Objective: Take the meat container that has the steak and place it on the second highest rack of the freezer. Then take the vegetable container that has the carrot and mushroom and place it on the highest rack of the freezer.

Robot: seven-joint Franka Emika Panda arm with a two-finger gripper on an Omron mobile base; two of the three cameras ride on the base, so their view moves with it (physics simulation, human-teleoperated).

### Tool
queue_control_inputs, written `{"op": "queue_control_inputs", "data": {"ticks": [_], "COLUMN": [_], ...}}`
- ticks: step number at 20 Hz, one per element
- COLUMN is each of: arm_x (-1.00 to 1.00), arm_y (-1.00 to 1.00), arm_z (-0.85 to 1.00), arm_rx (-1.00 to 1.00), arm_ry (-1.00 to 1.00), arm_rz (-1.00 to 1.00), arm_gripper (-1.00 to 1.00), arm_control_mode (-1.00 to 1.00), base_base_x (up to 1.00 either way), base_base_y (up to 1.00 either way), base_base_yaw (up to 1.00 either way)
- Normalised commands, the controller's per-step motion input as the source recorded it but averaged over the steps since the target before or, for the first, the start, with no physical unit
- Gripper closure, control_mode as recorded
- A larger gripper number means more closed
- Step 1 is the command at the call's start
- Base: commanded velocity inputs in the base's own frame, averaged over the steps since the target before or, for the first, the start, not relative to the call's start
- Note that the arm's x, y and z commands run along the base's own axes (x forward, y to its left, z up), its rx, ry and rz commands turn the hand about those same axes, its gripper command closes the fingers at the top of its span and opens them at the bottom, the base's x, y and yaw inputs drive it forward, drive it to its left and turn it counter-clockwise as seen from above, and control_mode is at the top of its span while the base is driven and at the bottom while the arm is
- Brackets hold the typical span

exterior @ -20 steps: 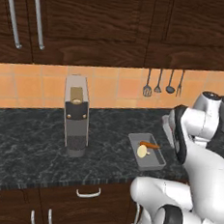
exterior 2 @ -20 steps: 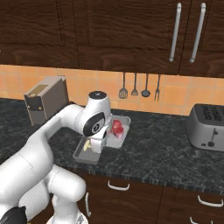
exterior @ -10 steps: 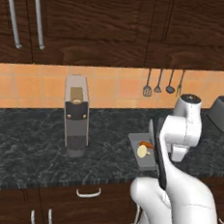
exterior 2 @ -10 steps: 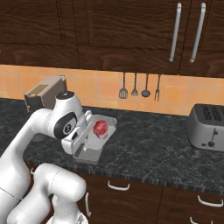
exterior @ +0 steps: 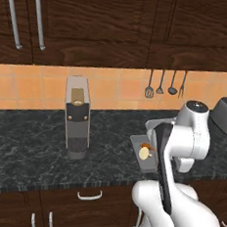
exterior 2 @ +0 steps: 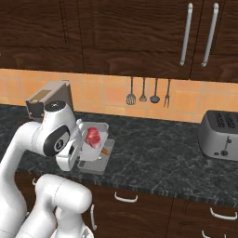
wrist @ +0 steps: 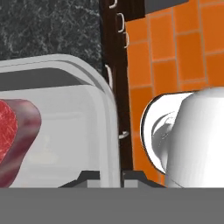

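Observation:
My gripper (wrist: 111,178) is shut on the rim of the pale meat container (wrist: 65,100), with the red steak (wrist: 13,135) lying in it. In the right base view the meat container (exterior 2: 100,132) hangs tilted above the counter by my hand, and the steak (exterior 2: 93,136) shows inside. Below it on the dark counter rests the grey vegetable container (exterior 2: 95,163) with the orange carrot (exterior 2: 106,152). The left base view shows the vegetable container (exterior: 138,143), the cream mushroom (exterior: 144,153) and the carrot (exterior: 151,148), partly behind my arm. The freezer and its racks are out of view.
A grey coffee machine (exterior: 77,117) stands on the counter left of the trays. A toaster (exterior 2: 219,135) sits at the right end. Kitchen utensils (exterior 2: 148,90) hang on the orange tiled wall, under dark wooden cabinets (exterior 2: 139,32).
The meat container has come up off the counter beside the vegetable container and swung left in my grip, tilting as the arm turned.

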Motion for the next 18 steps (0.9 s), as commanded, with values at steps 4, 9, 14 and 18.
{"op": "queue_control_inputs", "data": {"ticks": [4,9,14,18], "arm_x": [-0.09,0.00,-0.01,-0.05], "arm_y": [0.32,0.00,0.03,0.06], "arm_z": [0.02,0.00,0.00,0.00], "arm_rx": [-0.03,0.00,0.00,0.00], "arm_ry": [0.00,0.00,-0.01,-0.04], "arm_rz": [0.10,0.00,-0.01,-0.03], "arm_gripper": [1.00,1.00,1.00,1.00], "arm_control_mode": [-1.00,-1.00,-1.00,1.00], "base_base_x": [0.00,0.00,0.00,-0.31], "base_base_y": [0.00,0.00,0.00,0.01], "base_base_yaw": [0.00,0.00,0.00,-0.13]}}
